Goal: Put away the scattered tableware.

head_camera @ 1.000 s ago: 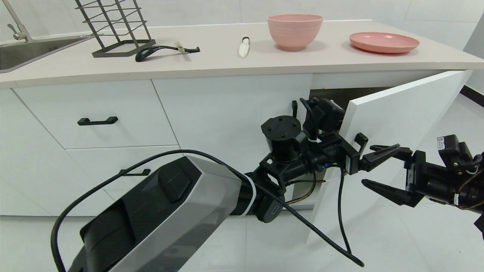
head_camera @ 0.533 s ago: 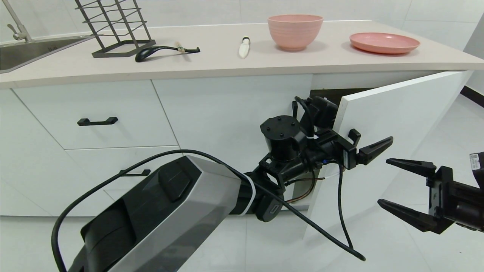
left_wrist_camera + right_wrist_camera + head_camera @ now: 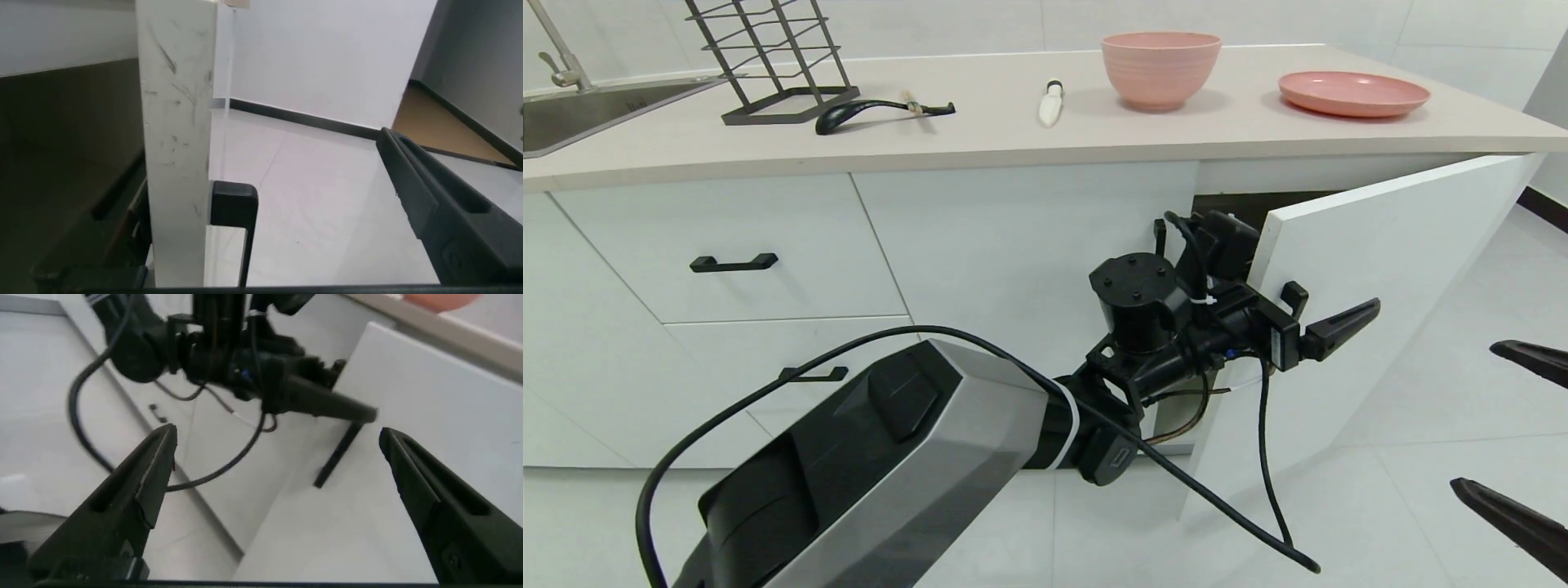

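Counter [image 3: 980, 135] runs across the top of the head view. Sink [image 3: 572, 110] is at its far left and a wire rack [image 3: 768, 57] stands just beside it. A black ladle [image 3: 866, 110] lies on the counter, its bowl end touching the rack base. A white utensil [image 3: 1051, 102] lies flat near the middle, apart from the ladle. A pink bowl [image 3: 1161, 69] sits upright to the right of it. A pink plate [image 3: 1354, 91] lies flat at the right end, apart from the bowl. All the tableware is on the counter, none of it held.

Below the counter on the right, a white cabinet door [image 3: 1388, 261] stands partly open. The left gripper [image 3: 1319, 314] is at the door's free edge, by the black handle [image 3: 1290, 296]. Its jaws are wide and straddle the edge; one finger [image 3: 441, 204] is outside the door, well off its face. It grips nothing.

The right gripper [image 3: 1515, 437] is at the far right, over the floor and apart from the door. Its jaws are spread wide and hold nothing. The right wrist view looks between its fingers [image 3: 139, 490] at the left arm and the door.
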Tool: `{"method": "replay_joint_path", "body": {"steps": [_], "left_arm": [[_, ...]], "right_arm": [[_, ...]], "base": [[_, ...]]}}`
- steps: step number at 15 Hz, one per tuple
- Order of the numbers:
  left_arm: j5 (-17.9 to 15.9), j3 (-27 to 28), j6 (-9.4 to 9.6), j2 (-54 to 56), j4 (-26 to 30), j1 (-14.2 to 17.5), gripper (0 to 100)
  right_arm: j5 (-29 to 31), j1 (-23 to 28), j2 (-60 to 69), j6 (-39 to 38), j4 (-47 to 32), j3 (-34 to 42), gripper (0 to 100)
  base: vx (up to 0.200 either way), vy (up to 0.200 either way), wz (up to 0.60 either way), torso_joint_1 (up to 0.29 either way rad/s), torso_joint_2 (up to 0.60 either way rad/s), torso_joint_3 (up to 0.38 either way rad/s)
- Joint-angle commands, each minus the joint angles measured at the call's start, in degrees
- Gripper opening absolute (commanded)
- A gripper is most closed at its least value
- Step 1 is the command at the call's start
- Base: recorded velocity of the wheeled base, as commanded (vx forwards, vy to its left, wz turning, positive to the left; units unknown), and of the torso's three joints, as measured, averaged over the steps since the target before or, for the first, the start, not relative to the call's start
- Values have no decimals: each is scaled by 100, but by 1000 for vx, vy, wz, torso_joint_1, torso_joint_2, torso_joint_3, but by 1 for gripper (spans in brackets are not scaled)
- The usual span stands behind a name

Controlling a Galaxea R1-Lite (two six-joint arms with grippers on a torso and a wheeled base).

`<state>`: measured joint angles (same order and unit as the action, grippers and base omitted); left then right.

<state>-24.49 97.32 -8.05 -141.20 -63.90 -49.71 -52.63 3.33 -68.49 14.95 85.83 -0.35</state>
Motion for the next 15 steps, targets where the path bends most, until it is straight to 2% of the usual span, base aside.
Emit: {"method": "replay_joint_path", "body": {"steps": [1, 2, 12, 15], "left_arm": [[-12, -29, -4, 23, -8, -126, 100], [6, -29, -4, 23, -8, -205, 100], [15, -117, 14, -74, -8, -768, 100], [120, -117, 14, -241, -61, -961, 100]], "right_arm": [[95, 485, 301, -18, -14, 27, 100], [103, 792, 301, -53, -14, 18, 100], [103, 739, 969, -27, 4, 9, 100], [103, 739, 1004, -18, 12, -70, 100]], "base": [[0, 0, 0, 0, 0, 0], [0, 0, 0, 0, 0, 0], [0, 0, 0, 0, 0, 0], [0, 0, 0, 0, 0, 0]]}}
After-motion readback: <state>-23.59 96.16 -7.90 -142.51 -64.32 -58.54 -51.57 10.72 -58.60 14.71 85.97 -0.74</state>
